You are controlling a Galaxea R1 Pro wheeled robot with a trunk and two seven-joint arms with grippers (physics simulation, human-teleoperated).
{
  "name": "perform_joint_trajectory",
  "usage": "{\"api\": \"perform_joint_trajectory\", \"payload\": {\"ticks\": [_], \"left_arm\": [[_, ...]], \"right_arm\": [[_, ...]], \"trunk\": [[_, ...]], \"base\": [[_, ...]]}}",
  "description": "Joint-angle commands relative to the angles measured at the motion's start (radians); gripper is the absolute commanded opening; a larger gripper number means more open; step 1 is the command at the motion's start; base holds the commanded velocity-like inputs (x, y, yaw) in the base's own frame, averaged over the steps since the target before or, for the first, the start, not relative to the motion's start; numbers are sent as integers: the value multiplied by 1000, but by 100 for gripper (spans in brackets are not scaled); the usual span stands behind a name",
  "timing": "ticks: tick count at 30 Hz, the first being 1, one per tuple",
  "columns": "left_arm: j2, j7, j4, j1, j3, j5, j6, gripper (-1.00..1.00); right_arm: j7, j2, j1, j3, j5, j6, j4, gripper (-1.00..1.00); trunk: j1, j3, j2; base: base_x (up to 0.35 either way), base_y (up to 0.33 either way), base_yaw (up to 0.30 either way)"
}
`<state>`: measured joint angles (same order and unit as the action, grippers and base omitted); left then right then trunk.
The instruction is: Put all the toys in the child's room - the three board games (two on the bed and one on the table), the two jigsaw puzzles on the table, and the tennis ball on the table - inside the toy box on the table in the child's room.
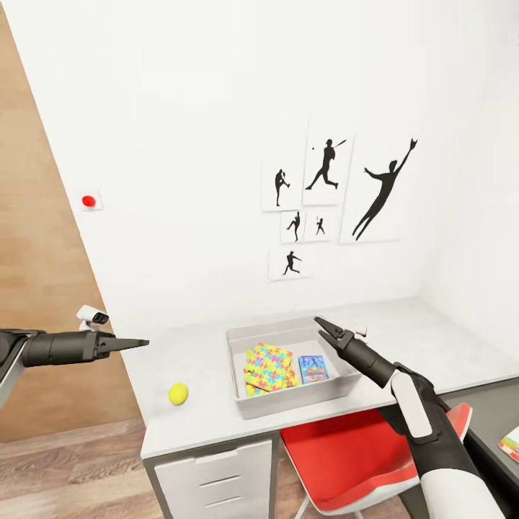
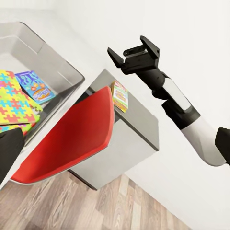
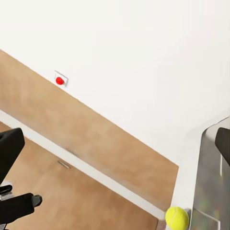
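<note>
The right hand [image 1: 326,326] hovers empty above the far right corner of the toy box [image 1: 254,407], its two fingers spread apart with nothing between them; the left wrist view shows the same hand [image 2: 132,49] splayed in mid-air. The left hand [image 1: 137,343] hangs out past the tabletop's [image 1: 194,425] left edge, over the floor, and carries nothing; its fingers are spread wide apart.

Below and to the left of the right hand, inside the toy box, lie a puzzle [image 1: 268,364] with a bright jigsaw lid and, just beside it, a small blue box [image 1: 313,368]. More flat boxes seem stacked under the puzzle, but how many is unclear. So part of the job looks done.

The ball [image 1: 178,393] is not yet in: it sits on the tabletop between the left hand and the toy box, nearer the box. A further flat box [image 1: 511,444] rests on the darker tabletop, to the right of the right arm, beyond the red chair [image 1: 346,454]. The bed is out of sight, so its games cannot be judged.
</note>
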<state>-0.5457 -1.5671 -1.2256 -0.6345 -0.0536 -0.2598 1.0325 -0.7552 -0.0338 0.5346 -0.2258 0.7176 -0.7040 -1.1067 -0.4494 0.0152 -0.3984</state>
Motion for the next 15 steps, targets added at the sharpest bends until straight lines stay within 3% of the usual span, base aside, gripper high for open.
{"api": "perform_joint_trajectory", "payload": {"ticks": [1,10,15], "left_arm": [[0,-4,0,-1,1,0,11,100],[0,-4,0,-1,1,-1,11,100],[1,-4,-1,-1,1,-1,9,100]], "right_arm": [[-1,0,1,-4,3,-6,1,100],[1,1,1,-17,3,-7,1,100],[1,0,1,-19,5,-8,3,100]], "trunk": [[-1,0,-2],[-1,-9,-2],[-1,-9,-2]], "base": [[-3,0,-34],[-1,0,-35],[0,0,-177]]}}
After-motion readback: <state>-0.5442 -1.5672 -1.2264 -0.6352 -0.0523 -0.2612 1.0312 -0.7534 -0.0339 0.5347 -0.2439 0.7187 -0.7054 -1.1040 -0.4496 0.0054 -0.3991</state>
